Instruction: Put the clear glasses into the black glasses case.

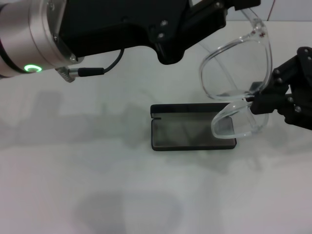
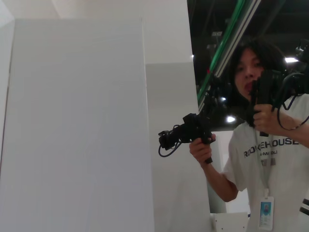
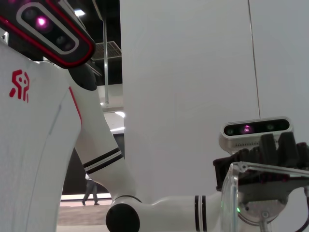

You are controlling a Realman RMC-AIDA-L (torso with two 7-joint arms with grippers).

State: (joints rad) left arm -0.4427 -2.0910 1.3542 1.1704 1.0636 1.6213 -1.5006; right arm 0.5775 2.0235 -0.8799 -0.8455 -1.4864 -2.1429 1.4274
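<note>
The clear glasses [image 1: 265, 53] hang in the air above the right end of the black glasses case [image 1: 192, 132], which lies open and flat on the white table with its grey lining up. My left gripper [image 1: 224, 9] reaches in from the left and is shut on one clear arm of the glasses. From the right side, my right gripper [image 1: 257, 99] is shut on the frame between the two lenses. In the right wrist view a clear edge of the glasses [image 3: 235, 193] stands close by, with the left gripper [image 3: 263, 154] behind it.
The white table [image 1: 97, 185] stretches around the case. My left arm's silver wrist with a green ring light [image 1: 32, 68] fills the upper left of the head view. A person [image 2: 263, 145] holding handheld controllers stands in the left wrist view.
</note>
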